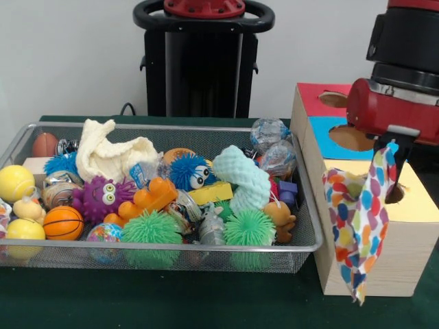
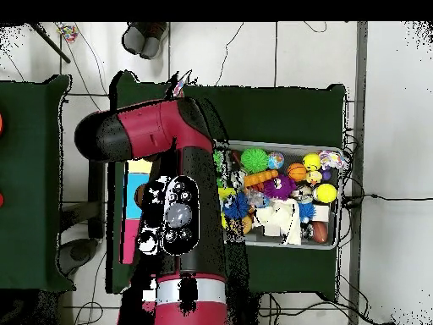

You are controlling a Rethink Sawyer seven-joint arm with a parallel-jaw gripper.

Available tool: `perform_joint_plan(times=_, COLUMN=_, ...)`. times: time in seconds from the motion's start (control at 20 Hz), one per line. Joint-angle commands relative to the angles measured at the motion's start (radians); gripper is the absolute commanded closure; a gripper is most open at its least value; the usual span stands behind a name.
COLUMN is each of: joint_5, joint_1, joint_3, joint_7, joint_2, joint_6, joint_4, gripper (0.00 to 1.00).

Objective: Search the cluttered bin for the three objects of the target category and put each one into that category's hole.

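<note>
The wire bin (image 1: 302,205) sits on the green table (image 1: 171,301), packed full of toys, with almost no bare floor showing inside it. A cream cloth (image 1: 110,154) and a pale green cloth (image 1: 243,179) lie on top of the pile, among spiky balls (image 1: 152,229) and a little basketball (image 1: 63,223). Just beside the bin's right edge stands a wooden box (image 1: 384,240) with red, blue and yellow tops, each with a hole. The red and black arm (image 1: 398,89) reaches down over the box. Its tool (image 1: 392,147) is pinched shut on a spotted cloth (image 1: 357,212), which hangs in the air in front of the box. There is open table in front of the bin.
</note>
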Motion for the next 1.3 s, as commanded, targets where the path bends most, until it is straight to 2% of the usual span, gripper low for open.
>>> perform_joint_plan(times=0.05, joint_5=-0.008, joint_1=-0.016, joint_3=0.014, joint_7=0.085, joint_2=-0.033, joint_6=-0.031, joint_4=0.14, gripper=1.0)
perform_joint_plan(times=0.2, joint_5=0.012, joint_1=-0.039, joint_3=0.05, joint_7=0.07, joint_2=-0.051, joint_6=-0.073, joint_4=0.177, gripper=1.0)
perform_joint_plan(times=0.4, joint_5=0.041, joint_1=-0.09, joint_3=0.104, joint_7=0.01, joint_2=-0.088, joint_6=-0.072, joint_4=0.241, gripper=1.0)
perform_joint_plan(times=0.7, joint_5=0.027, joint_1=-0.149, joint_3=0.132, joint_7=-0.04, joint_2=-0.11, joint_6=-0.088, joint_4=0.286, gripper=1.0)
perform_joint_plan(times=0.9, joint_5=-0.046, joint_1=-0.11, joint_3=0.043, joint_7=0.009, joint_2=-0.116, joint_6=-0.082, joint_4=0.27, gripper=1.0)
perform_joint_plan(times=1.0, joint_5=-0.079, joint_1=-0.091, joint_3=0.009, joint_7=0.034, joint_2=-0.122, joint_6=-0.121, joint_4=0.286, gripper=1.0)
perform_joint_plan(times=1.3, joint_5=-0.077, joint_1=-0.071, joint_3=0.035, joint_7=0.04, joint_2=-0.164, joint_6=-0.145, joint_4=0.372, gripper=1.0)
